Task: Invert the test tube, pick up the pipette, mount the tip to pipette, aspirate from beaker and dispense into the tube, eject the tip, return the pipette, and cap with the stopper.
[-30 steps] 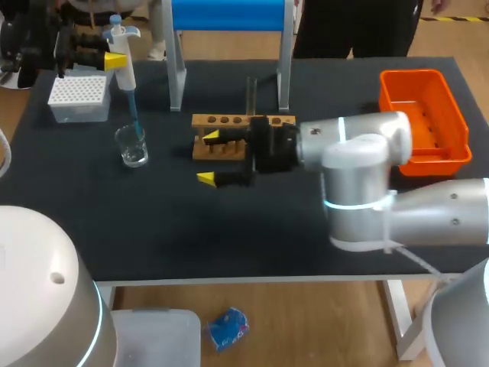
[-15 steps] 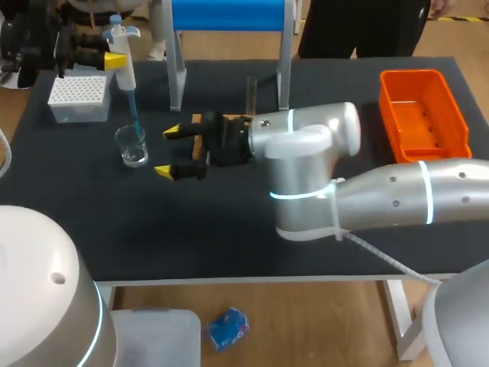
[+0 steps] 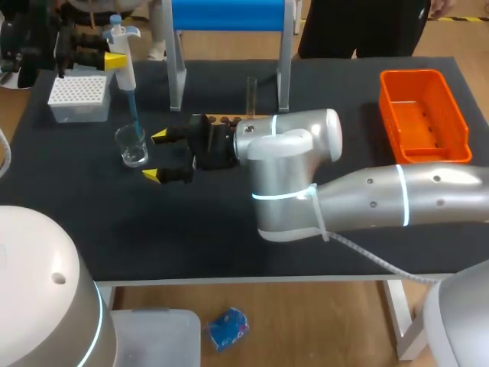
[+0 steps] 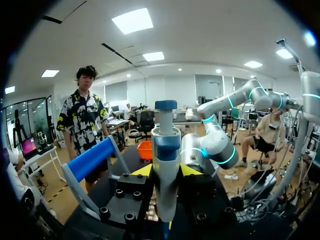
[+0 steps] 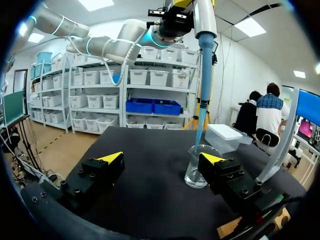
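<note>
My left gripper (image 3: 114, 60) is shut on a white pipette (image 3: 122, 65) with a blue plunger, held upright at the far left. Its blue tip (image 3: 134, 113) reaches down into the clear glass beaker (image 3: 134, 145). In the left wrist view the pipette (image 4: 166, 165) stands between the yellow tips of the left gripper (image 4: 166, 172). My right gripper (image 3: 157, 156) is open, just right of the beaker. In the right wrist view the beaker (image 5: 196, 169) stands ahead of the right gripper (image 5: 162, 159), close to one finger, with the blue tip (image 5: 204, 75) in it. A clear test tube (image 3: 250, 93) stands behind my right arm.
A white tip box (image 3: 78, 98) sits at the far left behind the beaker. The wooden rack (image 3: 226, 120) is mostly hidden by my right arm. An orange bin (image 3: 424, 115) is at the far right. A blue-topped stand (image 3: 177, 76) rises at the back.
My right arm has swung left from the wooden rack to the beaker, its gripper still open. The left arm and pipette have not moved.
</note>
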{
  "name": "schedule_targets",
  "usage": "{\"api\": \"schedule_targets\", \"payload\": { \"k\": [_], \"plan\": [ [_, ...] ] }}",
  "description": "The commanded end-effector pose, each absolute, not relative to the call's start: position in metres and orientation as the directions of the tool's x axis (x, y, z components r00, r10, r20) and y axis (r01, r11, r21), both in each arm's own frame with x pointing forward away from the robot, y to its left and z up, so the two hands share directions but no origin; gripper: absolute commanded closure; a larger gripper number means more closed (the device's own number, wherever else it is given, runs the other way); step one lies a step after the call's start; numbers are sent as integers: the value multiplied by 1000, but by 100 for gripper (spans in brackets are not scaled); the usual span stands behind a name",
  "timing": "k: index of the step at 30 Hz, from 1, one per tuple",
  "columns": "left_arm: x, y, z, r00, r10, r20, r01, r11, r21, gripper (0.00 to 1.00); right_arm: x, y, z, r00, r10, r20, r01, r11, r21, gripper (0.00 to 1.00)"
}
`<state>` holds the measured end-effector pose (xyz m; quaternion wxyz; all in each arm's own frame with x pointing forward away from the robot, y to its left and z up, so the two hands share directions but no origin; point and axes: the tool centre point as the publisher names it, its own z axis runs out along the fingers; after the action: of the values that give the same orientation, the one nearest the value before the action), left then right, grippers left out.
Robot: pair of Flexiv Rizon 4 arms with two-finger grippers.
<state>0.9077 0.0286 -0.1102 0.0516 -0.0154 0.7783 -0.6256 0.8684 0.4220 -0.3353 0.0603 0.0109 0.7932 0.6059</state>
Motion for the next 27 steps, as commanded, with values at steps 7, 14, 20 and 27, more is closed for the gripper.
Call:
{"api": "schedule_targets", "payload": {
  "k": [7, 14, 20, 27],
  "plan": [
    [908, 29, -111, -994, -89, -63, 42, 216, -975, 100, 872, 399, -339, -992, 82, -92, -68, 251, 966, 0],
    [908, 29, -111, -994, -89, -63, 42, 216, -975, 100, 877, 389, -338, -992, 80, -101, -78, 250, 965, 0],
    [908, 29, -111, -994, -89, -63, 42, 216, -975, 100, 879, 381, -340, -992, 77, -103, -81, 246, 966, 0],
    [908, 29, -111, -994, -89, -63, 42, 216, -975, 100, 881, 379, -340, -992, 79, -98, -78, 227, 971, 0]
  ]
}}
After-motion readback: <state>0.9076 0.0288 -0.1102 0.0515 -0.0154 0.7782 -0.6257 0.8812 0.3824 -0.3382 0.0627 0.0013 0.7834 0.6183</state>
